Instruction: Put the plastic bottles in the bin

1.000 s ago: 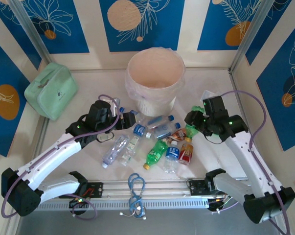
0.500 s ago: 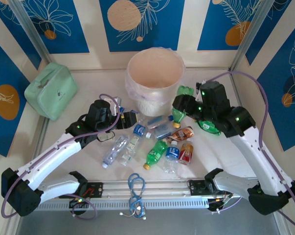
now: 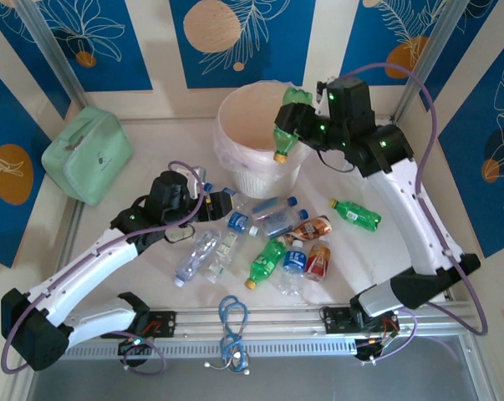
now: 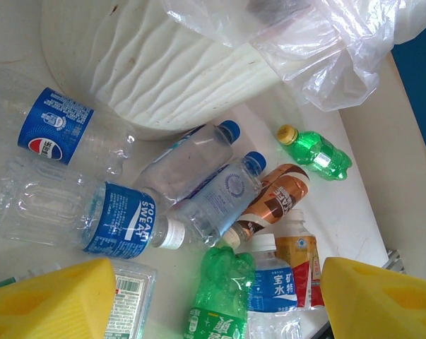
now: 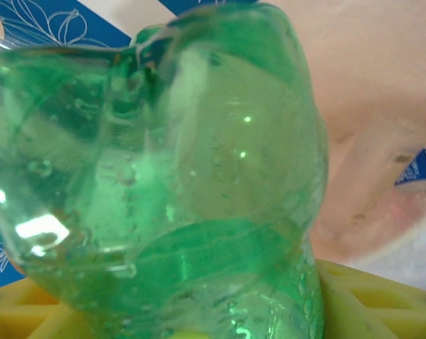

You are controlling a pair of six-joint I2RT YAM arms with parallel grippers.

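Observation:
My right gripper (image 3: 308,127) is shut on a green bottle (image 3: 287,127) with a yellow cap. It holds the bottle tilted over the right rim of the cream bin (image 3: 264,171); up close the bottle (image 5: 163,176) stands before the bin's inside (image 5: 382,99). Several plastic bottles (image 3: 272,238) lie in a pile in front of the bin: Pocari Sweat (image 4: 92,212), Pepsi (image 4: 57,131), a brown one (image 4: 273,201), a crushed green one (image 4: 220,296). Another green bottle (image 3: 356,213) lies alone to the right. My left gripper (image 3: 221,203) hovers open at the pile's left end, its yellow fingers (image 4: 50,300) apart with nothing between them.
A mint-green pouch (image 3: 89,154) sits at the back left. The bin's clear liner (image 4: 304,42) hangs over its rim. A blue cable (image 3: 232,322) lies by the near rail. Patterned walls close in the back and both sides.
My right arm has lifted the green bottle from the table right of the pile up to the bin's rim. The left gripper has stayed in place.

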